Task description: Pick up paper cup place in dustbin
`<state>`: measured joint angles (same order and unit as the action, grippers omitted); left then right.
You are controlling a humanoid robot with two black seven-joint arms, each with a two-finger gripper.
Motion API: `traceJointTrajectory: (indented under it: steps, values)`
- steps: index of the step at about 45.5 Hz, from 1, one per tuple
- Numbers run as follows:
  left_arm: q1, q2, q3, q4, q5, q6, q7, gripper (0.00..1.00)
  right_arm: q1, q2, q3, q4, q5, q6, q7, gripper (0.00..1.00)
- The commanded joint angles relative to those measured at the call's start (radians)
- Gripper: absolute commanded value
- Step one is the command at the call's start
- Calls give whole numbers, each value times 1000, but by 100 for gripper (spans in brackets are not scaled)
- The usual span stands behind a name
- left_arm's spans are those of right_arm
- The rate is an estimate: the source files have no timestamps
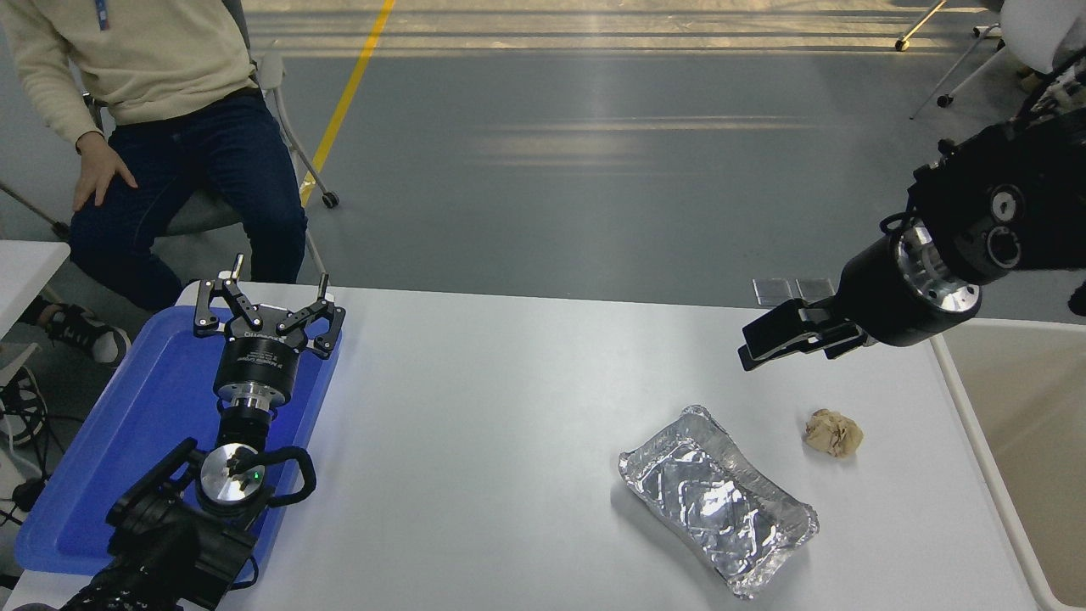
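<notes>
Reaching in from the right edge, the right hand (768,339) hangs above the far right part of the white table (509,407), pointing left. Its two black fingers lie close together with only a thin gap, and nothing is held between them. Behind the hand, a thick black arm with a silver ring rises toward the upper right corner.

Near the hand and closer to the camera, a crumpled tan paper ball (833,433) sits on the table. To the left of the ball, a crinkled silver foil tray (717,499) lies at an angle, apart from the ball.

At the right edge, just beside the table, stands the dustbin (976,424), cream-beige with a thick pale rim. Only part of its inside shows. The paper cup cannot be seen anywhere in this view.

On the left side, the left hand (267,297) is parked over a flat blue tray (110,475), with its fingers spread wide and empty. Its arm comes in from the lower left corner.

Beyond the far left corner of the table, a person (161,110) in a cream sweater and dark trousers sits on a chair, one hand resting on a thigh.
</notes>
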<state>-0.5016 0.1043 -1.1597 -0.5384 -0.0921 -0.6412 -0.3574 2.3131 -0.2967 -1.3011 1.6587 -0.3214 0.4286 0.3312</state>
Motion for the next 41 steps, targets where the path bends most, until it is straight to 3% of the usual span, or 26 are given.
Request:
traceJointTrajectory:
  steps: [1,27,41]
  values:
    - [0,0,0,0,0,0,0,100,74,34,-1,64,79,104,0,100]
    - [0,0,0,0,0,-2,0,100,66,172,-145,87,90,73,-3,100]
    - [0,0,0,0,0,-2,0,100,75,211,-152,87,272,85,-43,100]
